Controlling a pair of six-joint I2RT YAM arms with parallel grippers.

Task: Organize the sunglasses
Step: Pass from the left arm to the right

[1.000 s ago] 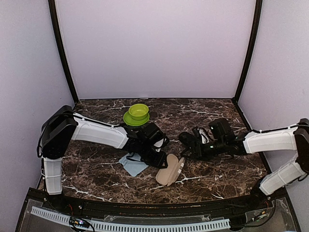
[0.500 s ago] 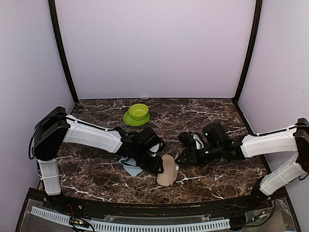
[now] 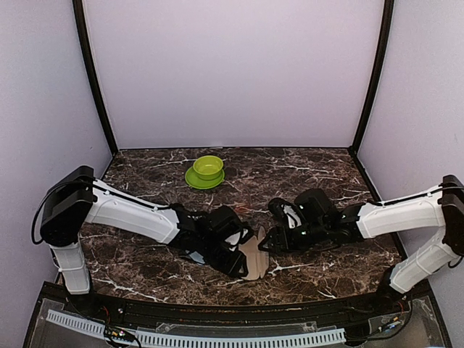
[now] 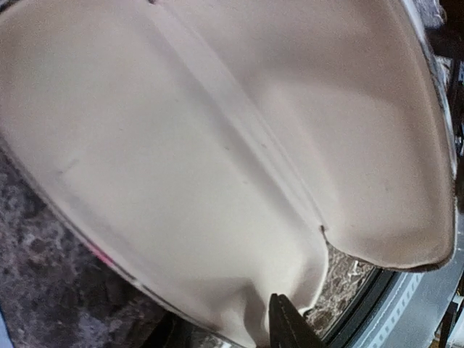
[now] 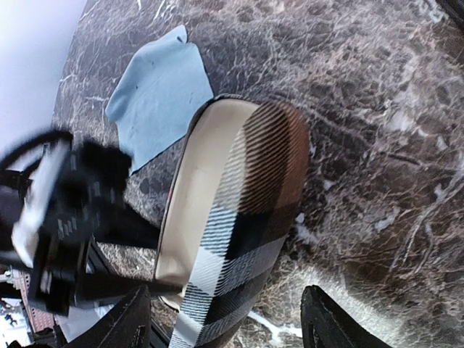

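case (image 5: 239, 217) 1 | cloth (image 5: 156, 94) 1 | bowl (image 3: 207, 168) 1 | end effectors (image 3: 243, 257) (image 3: 268, 242) 2

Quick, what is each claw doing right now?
Left claw: partly open, at the edge of the open striped case.
Right claw: open, holding nothing, the case just ahead of it.

No text, brand, number or sign can be read in any view. The brown-and-beige checked hard case (image 5: 243, 210) shows only its woven pattern.
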